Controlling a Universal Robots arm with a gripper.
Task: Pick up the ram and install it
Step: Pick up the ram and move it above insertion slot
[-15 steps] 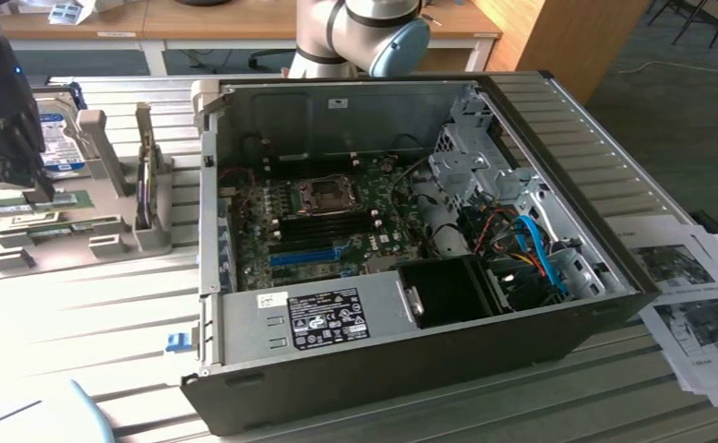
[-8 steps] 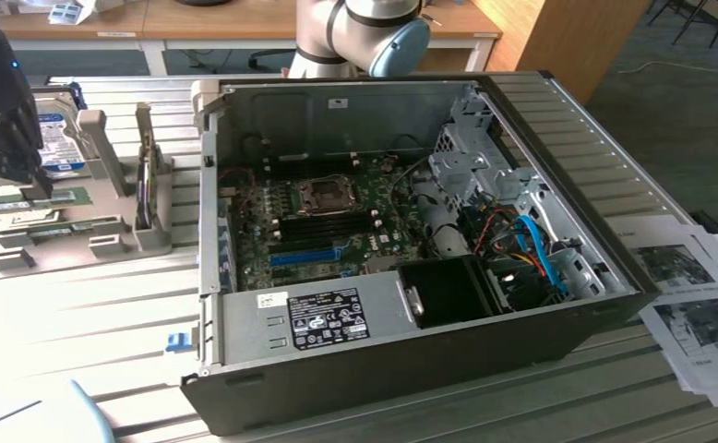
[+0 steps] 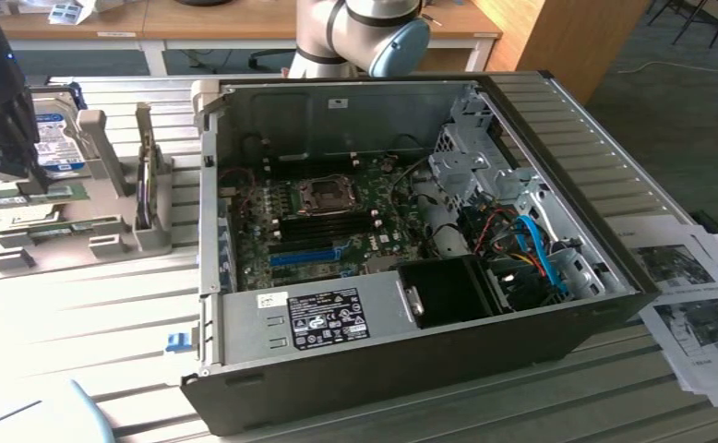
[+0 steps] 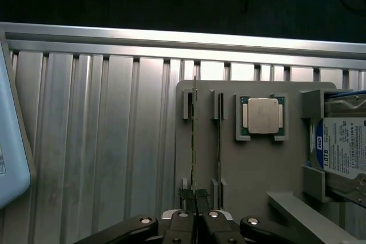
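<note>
The gripper (image 4: 196, 197) is clenching the ram (image 4: 194, 135), its two fingertips pinching the thin green stick at one end. In the wrist view the stick is showing edge-on, lying along a slot of the grey holder (image 4: 251, 170). Whether it is sitting in that slot or lifted just clear of it is hard to tell. A second stick (image 4: 218, 141) is resting in the neighbouring slot just beside it, and a processor (image 4: 263, 115) and a blue-labelled hard drive (image 4: 343, 152) are sitting in the same holder.

In the exterior view the gripper (image 3: 33, 183) is hanging over the holder at about nine o'clock from the open computer case (image 3: 396, 369), with the ram (image 3: 57, 193) showing as a green strip under it. The motherboard (image 3: 322, 221) is lying exposed inside the case, well apart from the ram. Printed papers (image 3: 704, 314) are lying on the bench (image 3: 89, 323) at three o'clock from the case.
</note>
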